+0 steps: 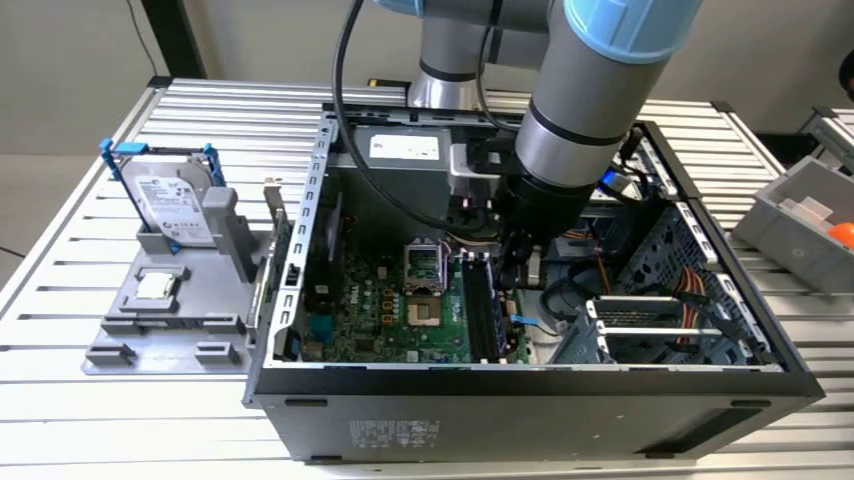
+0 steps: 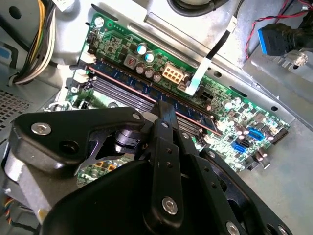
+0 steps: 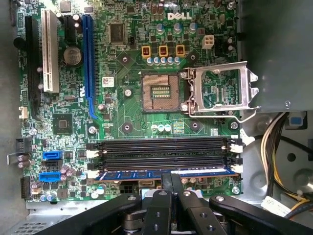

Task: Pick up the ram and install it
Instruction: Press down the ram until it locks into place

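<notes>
Grey plastic tray on the slatted metal table, well apart from the claw toward the exterior view's left. On it, an upright silver hard drive with a white label, and a small square silver chip lying flat just in front of the drive.

Nearer the claw, an open black computer case, with the arm reaching down into it. On its floor, a green motherboard under the claw, with an open processor socket near the claw but not touching it. Between socket and claw, three empty black memory slots side by side.

Directly beneath the claw, the ram: a bluish stick standing on edge in the slot furthest from the socket, level along its length. Black fingers drawn together, tips resting on the ram's upper edge near the middle of the stick, seen in both wrist views.

Beyond the case on the exterior view's right, well apart from the claw, a grey bin with something orange inside.
</notes>
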